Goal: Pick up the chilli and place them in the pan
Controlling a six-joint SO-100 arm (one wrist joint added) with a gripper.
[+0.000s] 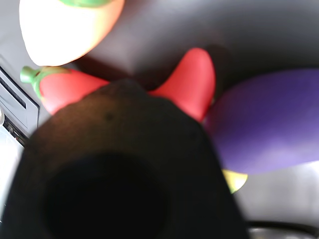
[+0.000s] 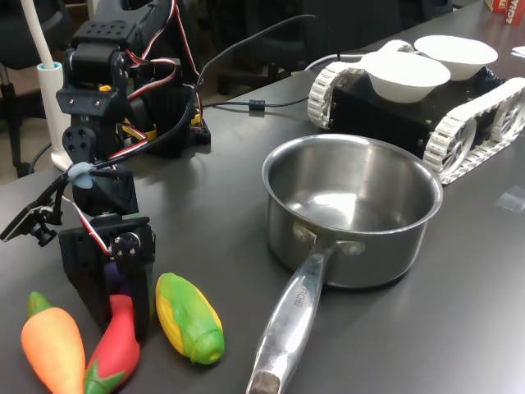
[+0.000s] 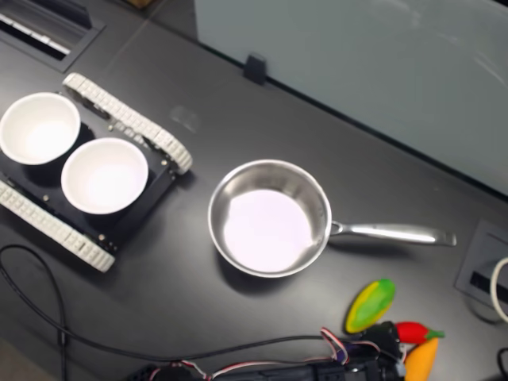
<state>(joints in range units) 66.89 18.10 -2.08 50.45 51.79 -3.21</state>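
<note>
Polished stainless steel on the pan, mirror-bright inside, with a long riveted metal handle. Glossy, smooth plastic on the red chilli, the orange carrot and the corn. Matt black plastic on the claw. Dark, matt, smooth table. Plain white bowls.

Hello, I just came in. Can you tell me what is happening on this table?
A small robot arm has its gripper lowered onto a red toy chilli lying between a carrot and a corn, with an eggplant beside it. Whether the jaws have closed cannot be told. The chilli is still on the table. The steel pan stands empty nearby.
</note>
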